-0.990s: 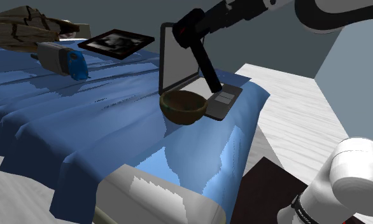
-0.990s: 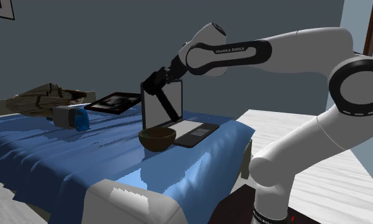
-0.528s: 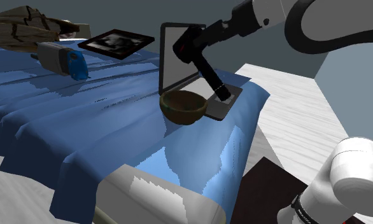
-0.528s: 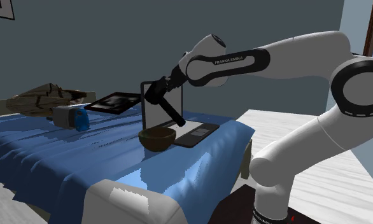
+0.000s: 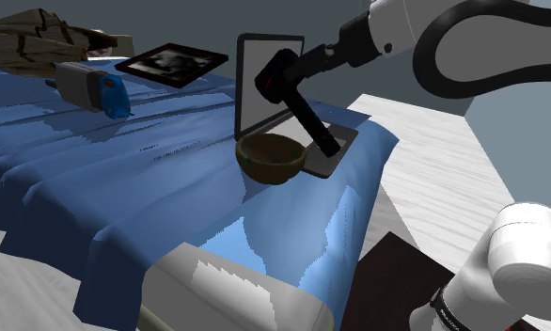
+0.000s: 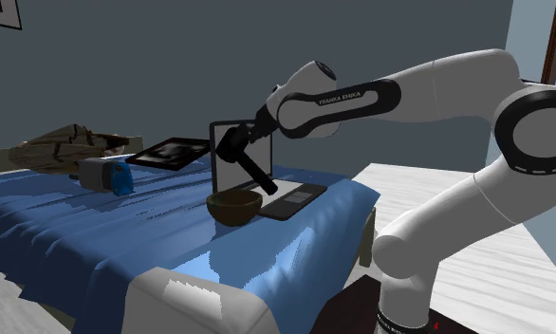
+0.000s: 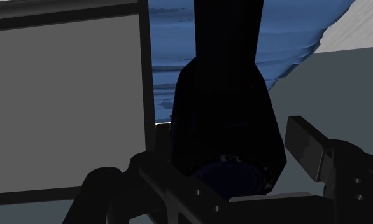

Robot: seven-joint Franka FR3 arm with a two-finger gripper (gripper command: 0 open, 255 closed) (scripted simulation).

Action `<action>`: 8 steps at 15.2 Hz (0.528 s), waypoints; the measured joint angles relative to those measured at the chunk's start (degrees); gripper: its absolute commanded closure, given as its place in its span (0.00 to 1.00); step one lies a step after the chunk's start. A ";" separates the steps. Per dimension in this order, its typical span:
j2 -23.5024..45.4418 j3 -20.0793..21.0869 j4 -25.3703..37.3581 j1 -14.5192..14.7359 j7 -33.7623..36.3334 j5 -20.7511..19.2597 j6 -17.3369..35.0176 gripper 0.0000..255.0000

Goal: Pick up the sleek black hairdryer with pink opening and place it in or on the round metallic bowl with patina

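The black hairdryer [image 5: 300, 105] hangs tilted in the air, and my gripper [image 5: 302, 73] is shut on its thick end. Its slim end points down beside the rim of the round brown bowl [image 5: 272, 158], over the laptop's base. The bowl stands on the blue bedcover [image 5: 151, 179] in front of the laptop. From the second exterior view, the hairdryer [image 6: 250, 167] slants above the bowl [image 6: 234, 206], with the gripper [image 6: 248, 138] at its upper end. In the wrist view the hairdryer's dark body [image 7: 223, 108] is clasped between the fingers [image 7: 309, 149].
An open laptop [image 5: 262, 94] stands just behind the bowl. Farther back on the bed lie a grey and blue object [image 5: 90, 85], a dark framed picture [image 5: 173, 63] and a brown wood-like pile [image 5: 43, 36]. A grey footboard [image 5: 236, 291] borders the near edge, with white floor [image 5: 433, 169] beside the bed.
My gripper has come down with the hairdryer, bringing its slim end lower toward the bowl's rim and the laptop base. The bowl has not moved.
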 measured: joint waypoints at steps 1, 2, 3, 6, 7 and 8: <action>0.00 0.01 -0.01 0.00 0.00 0.00 0.01 1.00; 0.00 0.01 -0.02 0.00 0.00 0.00 0.02 1.00; -0.02 0.01 -0.04 0.01 0.01 0.01 0.03 0.00; -0.06 0.00 -0.04 0.01 0.00 0.01 0.06 0.00; -0.06 -0.01 -0.04 0.01 0.00 0.01 0.06 0.00; -0.06 -0.01 -0.04 0.01 -0.01 0.01 0.06 0.00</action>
